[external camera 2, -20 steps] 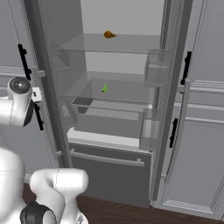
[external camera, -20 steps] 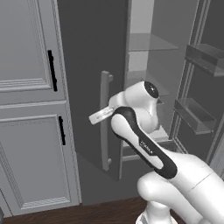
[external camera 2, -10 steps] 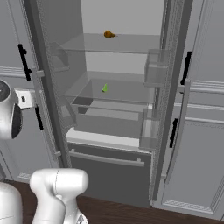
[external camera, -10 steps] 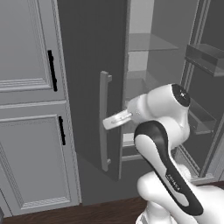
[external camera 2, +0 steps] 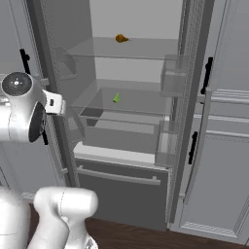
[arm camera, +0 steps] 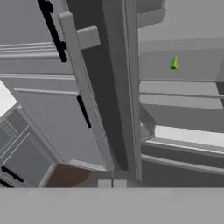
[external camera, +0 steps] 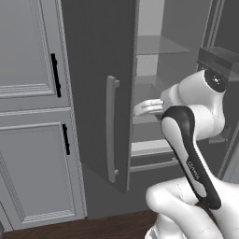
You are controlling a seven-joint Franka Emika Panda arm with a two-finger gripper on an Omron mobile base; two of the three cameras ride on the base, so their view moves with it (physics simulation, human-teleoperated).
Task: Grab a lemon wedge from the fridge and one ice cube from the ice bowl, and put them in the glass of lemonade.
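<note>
Fridge (external camera 2: 146, 126) open, both doors swung wide; lemon wedge (external camera 2: 116, 97) small yellow-green piece on middle glass shelf, centre of right base view, upper right of hand view (arm camera: 174, 63); small orange item (external camera 2: 121, 38) on top shelf; gripper (external camera: 145, 107) mid-frame in left base view, just right of door handle (external camera: 111, 128), touching nothing; finger spread cannot be told; grey cabinets (external camera: 32, 116) at left.

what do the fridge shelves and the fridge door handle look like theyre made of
The fridge shelves look like clear glass: the back wall shows through them and their edges read pale. The fridge door handle looks like matte light-grey metal or plastic, a plain vertical bar without glints, so either fits.
</note>
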